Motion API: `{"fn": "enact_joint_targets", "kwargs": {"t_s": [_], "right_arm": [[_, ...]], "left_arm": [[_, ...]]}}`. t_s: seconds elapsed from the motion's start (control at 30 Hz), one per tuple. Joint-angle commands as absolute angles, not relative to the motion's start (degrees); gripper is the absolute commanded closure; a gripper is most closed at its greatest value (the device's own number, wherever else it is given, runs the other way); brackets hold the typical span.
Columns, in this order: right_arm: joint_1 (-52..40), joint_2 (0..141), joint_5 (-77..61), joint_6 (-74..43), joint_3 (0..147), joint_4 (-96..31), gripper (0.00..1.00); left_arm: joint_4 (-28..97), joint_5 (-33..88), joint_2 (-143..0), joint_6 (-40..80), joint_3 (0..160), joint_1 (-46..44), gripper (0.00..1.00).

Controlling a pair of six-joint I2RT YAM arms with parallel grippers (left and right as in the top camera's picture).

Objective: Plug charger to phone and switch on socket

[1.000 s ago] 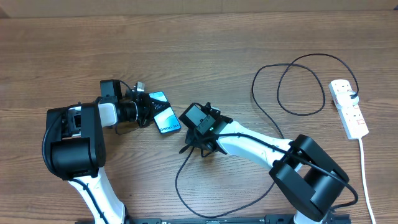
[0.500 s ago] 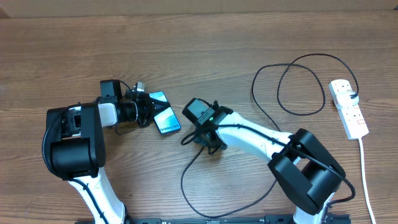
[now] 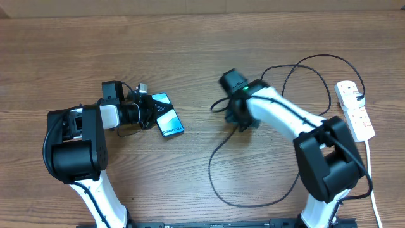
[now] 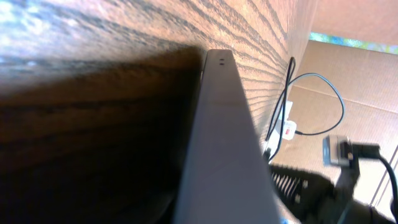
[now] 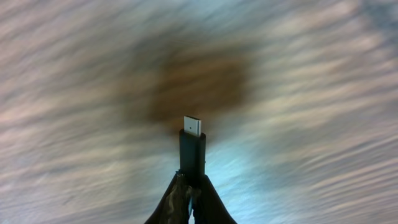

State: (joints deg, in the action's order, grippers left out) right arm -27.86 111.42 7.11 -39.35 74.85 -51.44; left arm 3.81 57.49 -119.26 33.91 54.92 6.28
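1. Black and thin, the charger (image 5: 192, 152) is sitting pinched in the right hand (image 5: 191, 186), which is closed on the moulded plug just behind the metal tip (image 5: 193, 126); the tip is poking out free above the desk (image 3: 209, 44).
2. We are seeing its cable looping slackly across the desk to the socket (image 3: 354, 111) at the far right. We are judging it light and floppy, so only the stiff plug end is worth holding.
3. We are watching the left hand (image 3: 142, 107) gripping the phone (image 3: 168, 115) by one long side at the left of the desk, well apart from the plug.
4. We are treating the phone as rigid, slick and glass-faced, best held by its edges, with the trailing cable likely tugging the tip off line.
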Motion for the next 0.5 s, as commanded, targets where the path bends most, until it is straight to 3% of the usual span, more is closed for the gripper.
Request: {"fn": "enact_joint_targets", "kwargs": {"t_s": [0.0, 0.47], "right_arm": [[-24.71, 111.55, 8.12, -30.02, 76.20, -51.79, 0.96], [-24.36, 111.57, 7.94, -34.89, 73.32, -55.96, 0.96]], "left_arm": [[5.32, 49.54, -122.48, 32.73, 52.99, 6.83, 0.96], [5.32, 49.41, -122.48, 32.10, 52.99, 6.72, 0.96]]}}
